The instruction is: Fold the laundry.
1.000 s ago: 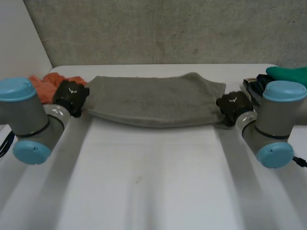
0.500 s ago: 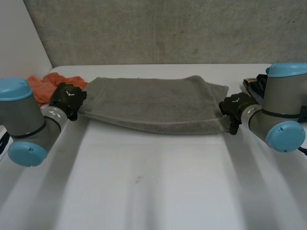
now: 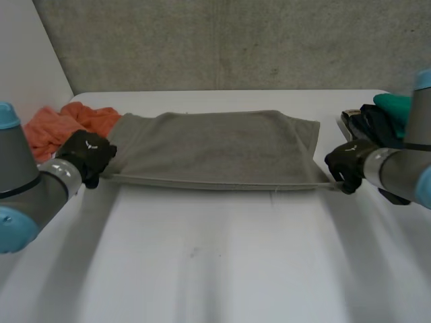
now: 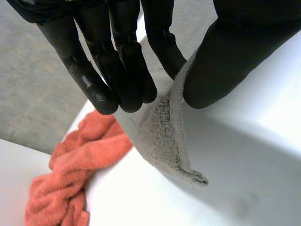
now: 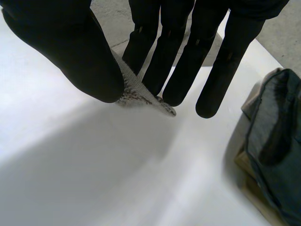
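Note:
A grey towel point(image 3: 215, 145) is stretched taut across the far half of the white table point(image 3: 215, 256), its near edge lifted. My left hand point(image 3: 86, 156) pinches the towel's near left corner point(image 4: 164, 136) between thumb point(image 4: 225, 61) and straight fingers point(image 4: 117, 66). My right hand point(image 3: 350, 163) pinches the near right corner point(image 5: 141, 94) between its thumb point(image 5: 80, 56) and fingers point(image 5: 188, 61). The towel's far edge rests on the table.
A crumpled orange cloth point(image 3: 64, 124) point(image 4: 70, 179) lies at the far left of the table, beside my left hand. At the far right sits a pile of dark and green garments point(image 3: 387, 114) point(image 5: 273, 141).
Both hands have drawn the towel's near edge toward me and apart, pulling it straight and taut. Both arms have swung outward.

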`<move>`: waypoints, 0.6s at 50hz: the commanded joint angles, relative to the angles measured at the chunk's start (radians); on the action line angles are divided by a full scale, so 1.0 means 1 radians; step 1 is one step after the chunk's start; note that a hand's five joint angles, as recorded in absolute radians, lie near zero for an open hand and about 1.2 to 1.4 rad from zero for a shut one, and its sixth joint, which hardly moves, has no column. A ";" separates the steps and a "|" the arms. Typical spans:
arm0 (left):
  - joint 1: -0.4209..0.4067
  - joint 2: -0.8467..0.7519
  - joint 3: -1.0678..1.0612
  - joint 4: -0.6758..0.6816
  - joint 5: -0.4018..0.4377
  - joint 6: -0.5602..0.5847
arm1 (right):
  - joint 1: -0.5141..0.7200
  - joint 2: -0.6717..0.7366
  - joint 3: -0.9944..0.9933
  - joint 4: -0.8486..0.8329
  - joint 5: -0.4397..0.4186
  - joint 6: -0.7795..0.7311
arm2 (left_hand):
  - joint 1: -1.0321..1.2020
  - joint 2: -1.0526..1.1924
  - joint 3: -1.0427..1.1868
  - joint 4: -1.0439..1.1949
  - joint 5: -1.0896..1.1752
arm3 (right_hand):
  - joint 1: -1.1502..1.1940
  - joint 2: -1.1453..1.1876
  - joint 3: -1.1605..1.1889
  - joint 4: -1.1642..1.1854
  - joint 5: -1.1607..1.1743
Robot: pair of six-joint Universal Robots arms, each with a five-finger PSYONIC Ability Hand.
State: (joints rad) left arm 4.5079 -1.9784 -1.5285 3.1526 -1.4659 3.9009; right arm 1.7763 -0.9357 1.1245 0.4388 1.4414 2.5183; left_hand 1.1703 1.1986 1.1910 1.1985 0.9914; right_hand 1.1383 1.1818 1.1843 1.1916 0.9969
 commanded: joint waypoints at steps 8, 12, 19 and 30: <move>0.033 0.139 -0.174 -0.463 0.033 0.179 | -0.118 -0.322 0.466 0.106 -0.036 -0.556 | 0.226 0.198 0.205 0.198 0.230 | 0.258 0.215 0.212 0.205 0.225; 0.025 0.136 -0.111 -0.454 0.045 0.178 | -0.095 -0.333 0.497 0.072 -0.038 -0.529 | 0.226 0.198 0.205 0.198 0.230 | 0.258 0.215 0.212 0.205 0.225; -0.001 0.017 0.097 -0.395 0.015 0.161 | -0.052 -0.281 0.388 -0.069 -0.032 -0.386 | 0.212 0.183 0.191 0.183 0.216 | 0.258 0.215 0.212 0.205 0.225; -0.061 -0.330 0.583 -0.321 -0.106 0.118 | -0.011 -0.060 0.080 -0.319 0.037 -0.146 | 0.226 0.198 0.205 0.198 0.230 | 0.258 0.215 0.212 0.205 0.225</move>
State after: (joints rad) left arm 4.4742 -2.1153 -1.2105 2.7999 -1.4920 4.0424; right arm 1.7441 -1.1199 1.3705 0.2527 1.4374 2.2589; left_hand 1.1703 1.1986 1.1910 1.1984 0.9914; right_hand 1.1383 1.1818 1.1845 1.1916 1.0140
